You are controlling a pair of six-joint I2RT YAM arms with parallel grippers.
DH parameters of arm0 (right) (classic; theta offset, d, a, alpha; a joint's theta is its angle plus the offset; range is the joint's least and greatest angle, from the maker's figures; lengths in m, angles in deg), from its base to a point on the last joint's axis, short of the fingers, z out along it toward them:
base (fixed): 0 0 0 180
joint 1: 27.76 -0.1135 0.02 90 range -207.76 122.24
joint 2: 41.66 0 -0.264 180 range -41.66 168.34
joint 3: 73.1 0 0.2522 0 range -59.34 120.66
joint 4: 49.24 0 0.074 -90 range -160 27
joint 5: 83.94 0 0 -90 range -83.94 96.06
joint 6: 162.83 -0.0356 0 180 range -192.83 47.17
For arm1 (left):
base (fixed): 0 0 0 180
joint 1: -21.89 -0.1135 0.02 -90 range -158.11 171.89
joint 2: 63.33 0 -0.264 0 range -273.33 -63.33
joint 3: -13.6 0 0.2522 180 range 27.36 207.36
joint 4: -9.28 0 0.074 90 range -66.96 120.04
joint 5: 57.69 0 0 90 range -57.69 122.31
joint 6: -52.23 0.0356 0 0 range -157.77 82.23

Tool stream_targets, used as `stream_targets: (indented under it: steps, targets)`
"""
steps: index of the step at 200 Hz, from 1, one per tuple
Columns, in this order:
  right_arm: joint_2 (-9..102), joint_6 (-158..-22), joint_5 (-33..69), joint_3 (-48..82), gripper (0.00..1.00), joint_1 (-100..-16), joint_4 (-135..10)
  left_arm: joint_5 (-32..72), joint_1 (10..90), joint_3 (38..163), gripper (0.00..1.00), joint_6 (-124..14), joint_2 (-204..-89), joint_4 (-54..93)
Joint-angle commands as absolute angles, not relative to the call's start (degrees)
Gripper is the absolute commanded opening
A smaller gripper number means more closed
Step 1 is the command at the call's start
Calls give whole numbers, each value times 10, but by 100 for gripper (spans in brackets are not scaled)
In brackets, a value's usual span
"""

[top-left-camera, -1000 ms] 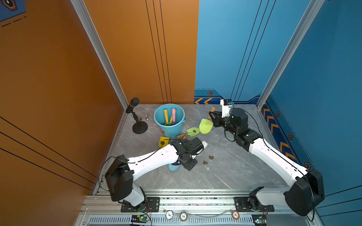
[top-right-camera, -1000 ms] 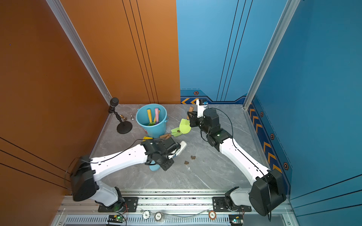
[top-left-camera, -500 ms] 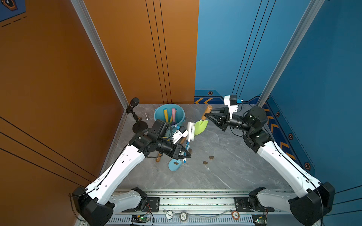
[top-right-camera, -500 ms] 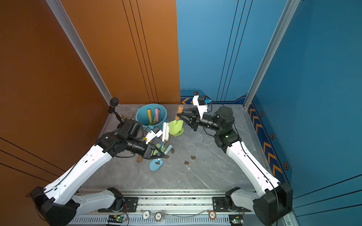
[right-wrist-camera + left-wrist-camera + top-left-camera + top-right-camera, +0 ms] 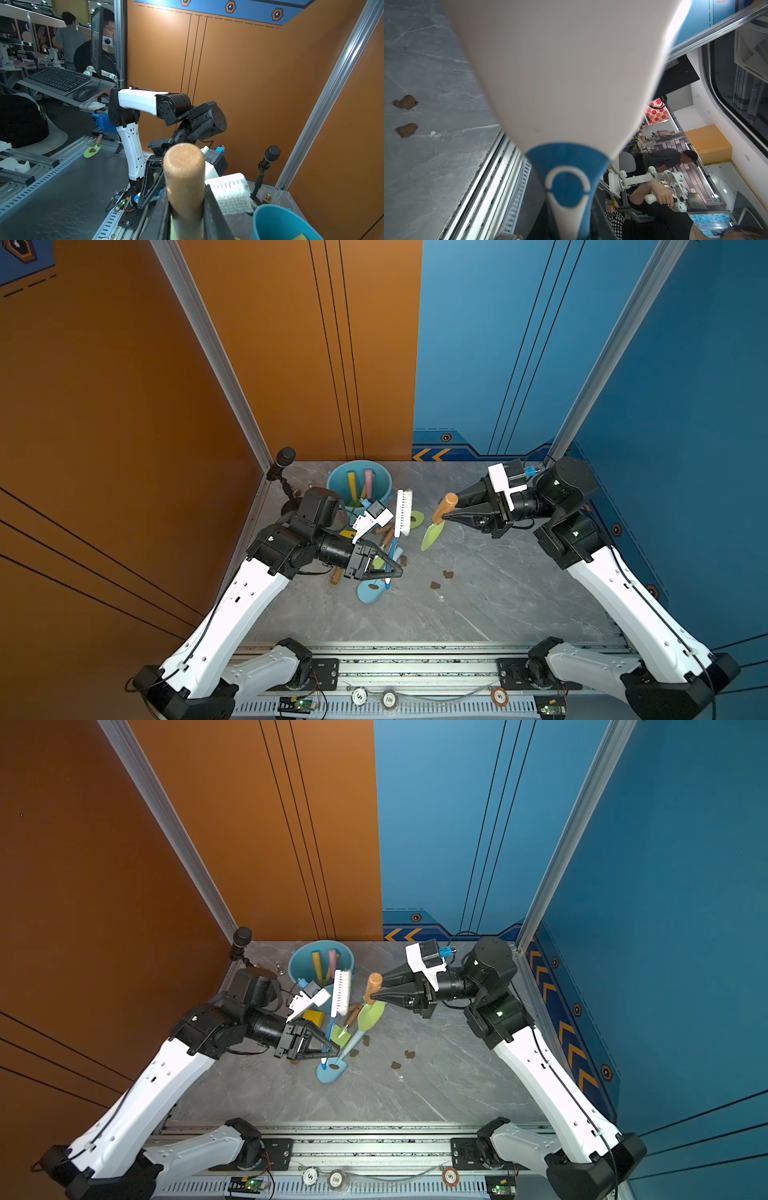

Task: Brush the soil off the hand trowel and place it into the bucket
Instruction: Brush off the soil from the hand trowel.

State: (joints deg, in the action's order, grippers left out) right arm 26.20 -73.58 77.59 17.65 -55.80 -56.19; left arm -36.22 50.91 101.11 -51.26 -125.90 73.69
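Even bright light, soft shadows; wrist views wide-angle, brush (image 5: 560, 72) close-up blurred w/ edge glare.

The bucket (image 5: 381, 486) is standing at the back of the table (image 5: 498, 593), the microphone (image 5: 286, 457) sitting to its left. The brush (image 5: 403, 510) is rising just right of the bucket, the hand trowel (image 5: 431, 533) hanging further right, soil (image 5: 435, 585) lying before them
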Motion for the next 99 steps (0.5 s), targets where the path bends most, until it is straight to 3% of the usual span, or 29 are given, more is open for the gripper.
stream_targets:
  steps: [1,63,99]
  targets:
    - [282,-725,799,213,11,-567,-564,-401,523,1011,0,-490,-1250,734]
    - [325,-732,815,265,11,-586,-544,-398,589,912,0,-448,-1272,734]
    - [326,-733,815,278,11,-587,-544,-379,577,868,0,-416,-1289,735]
